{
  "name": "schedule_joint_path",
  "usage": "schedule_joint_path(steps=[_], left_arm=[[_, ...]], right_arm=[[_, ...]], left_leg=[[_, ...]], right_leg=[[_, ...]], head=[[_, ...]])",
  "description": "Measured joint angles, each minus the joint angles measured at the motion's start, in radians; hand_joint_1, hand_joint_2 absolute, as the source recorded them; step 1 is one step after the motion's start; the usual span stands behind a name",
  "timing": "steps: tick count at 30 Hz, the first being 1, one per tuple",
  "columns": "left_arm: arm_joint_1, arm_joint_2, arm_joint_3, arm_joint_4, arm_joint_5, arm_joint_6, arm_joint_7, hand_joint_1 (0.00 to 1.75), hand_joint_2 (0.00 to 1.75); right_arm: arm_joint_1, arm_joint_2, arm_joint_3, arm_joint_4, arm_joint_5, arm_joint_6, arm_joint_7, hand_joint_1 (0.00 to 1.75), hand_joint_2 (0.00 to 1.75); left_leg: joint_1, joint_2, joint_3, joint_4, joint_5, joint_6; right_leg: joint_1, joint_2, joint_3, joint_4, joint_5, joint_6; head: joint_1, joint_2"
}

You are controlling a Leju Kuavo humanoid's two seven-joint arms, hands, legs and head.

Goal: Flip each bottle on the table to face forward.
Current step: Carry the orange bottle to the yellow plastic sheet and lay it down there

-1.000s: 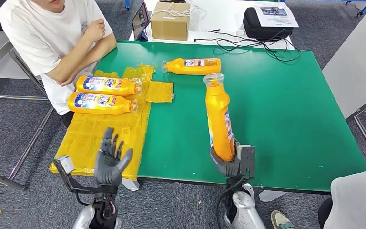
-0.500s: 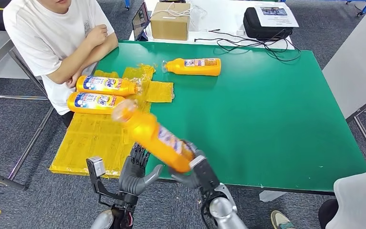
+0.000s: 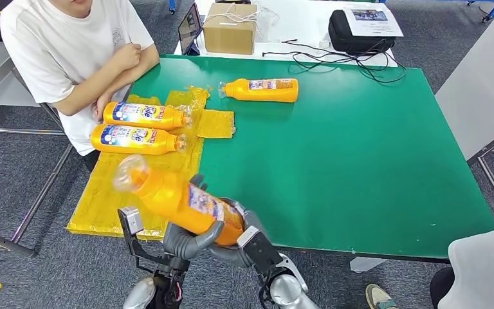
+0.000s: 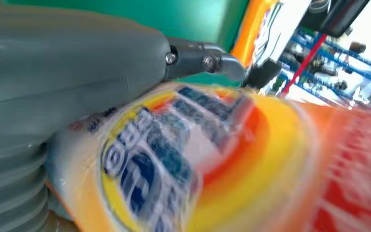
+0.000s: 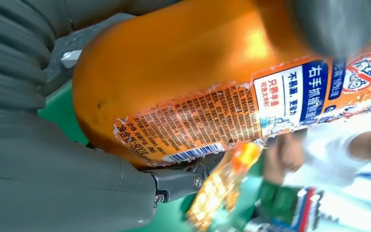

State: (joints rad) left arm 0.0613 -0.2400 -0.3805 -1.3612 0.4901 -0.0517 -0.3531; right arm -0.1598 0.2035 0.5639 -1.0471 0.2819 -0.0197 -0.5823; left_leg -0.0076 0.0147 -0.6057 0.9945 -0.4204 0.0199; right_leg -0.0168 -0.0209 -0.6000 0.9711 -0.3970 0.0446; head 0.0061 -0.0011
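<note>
You've got two bottles (image 3: 138, 129) label-up on the yellow sheet (image 3: 119, 187) at left. The held bottle (image 3: 180, 201), which stood upright over the green table (image 3: 373, 161) a second ago, now lies tilted across the near edge, the left hand (image 3: 183, 239) cupping it underneath and the right hand (image 3: 247, 241) gripping its base. Looks like a mid-air handover for the flip; the far bottle (image 3: 260, 89) is untouched.

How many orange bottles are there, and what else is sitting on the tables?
Orange bottles: 4, one held by both hands, two on the yellow sheet, one on the green table
Cardboard box: 1
Black case: 1
Total: 6
</note>
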Motion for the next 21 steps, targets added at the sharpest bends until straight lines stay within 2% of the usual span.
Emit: schedule_joint_path(steps=[4,5,8,9,16,21], left_arm=[[-0.002,0.0,0.001,0.0,-0.002,-0.019,-0.02,0.0,1.75],[-0.002,0.0,0.002,0.0,-0.002,-0.028,-0.027,0.35,1.75],[-0.001,0.002,0.007,0.0,0.014,-0.074,-0.044,1.66,1.75],[0.0,0.003,0.009,0.0,0.022,-0.089,-0.046,1.75,1.75],[0.008,0.008,0.038,0.0,0.078,-0.254,-0.07,1.75,1.75],[0.011,0.009,0.056,0.0,0.058,-0.32,-0.101,1.75,1.75]], right_arm=[[-0.015,-0.002,0.026,0.011,-0.006,0.007,-0.018,1.75,1.75],[-0.019,-0.003,0.031,0.014,-0.013,0.016,-0.021,1.75,1.75],[-0.031,-0.005,0.041,0.025,-0.038,0.051,-0.029,1.75,1.75],[-0.034,-0.005,0.042,0.027,-0.044,0.058,-0.031,1.75,1.75],[-0.045,-0.005,0.048,0.031,-0.073,0.107,-0.054,1.75,1.75],[-0.051,-0.005,0.054,0.029,-0.083,0.133,-0.052,1.75,1.75]], left_leg=[[0.0,0.0,0.0,0.0,0.0,0.0],[0.0,0.0,0.0,0.0,0.0,0.0],[0.0,0.0,0.0,0.0,0.0,0.0],[0.0,0.0,0.0,0.0,0.0,0.0],[0.0,0.0,0.0,0.0,0.0,0.0],[0.0,0.0,0.0,0.0,0.0,0.0]], right_leg=[[0.0,0.0,0.0,0.0,0.0,0.0],[0.0,0.0,0.0,0.0,0.0,0.0],[0.0,0.0,0.0,0.0,0.0,0.0],[0.0,0.0,0.0,0.0,0.0,0.0],[0.0,0.0,-0.001,0.0,0.0,0.0],[0.0,0.0,-0.001,0.0,0.0,0.0]], head=[[0.0,0.0],[0.0,0.0],[0.0,0.0],[0.0,0.0],[0.0,0.0],[0.0,0.0]])
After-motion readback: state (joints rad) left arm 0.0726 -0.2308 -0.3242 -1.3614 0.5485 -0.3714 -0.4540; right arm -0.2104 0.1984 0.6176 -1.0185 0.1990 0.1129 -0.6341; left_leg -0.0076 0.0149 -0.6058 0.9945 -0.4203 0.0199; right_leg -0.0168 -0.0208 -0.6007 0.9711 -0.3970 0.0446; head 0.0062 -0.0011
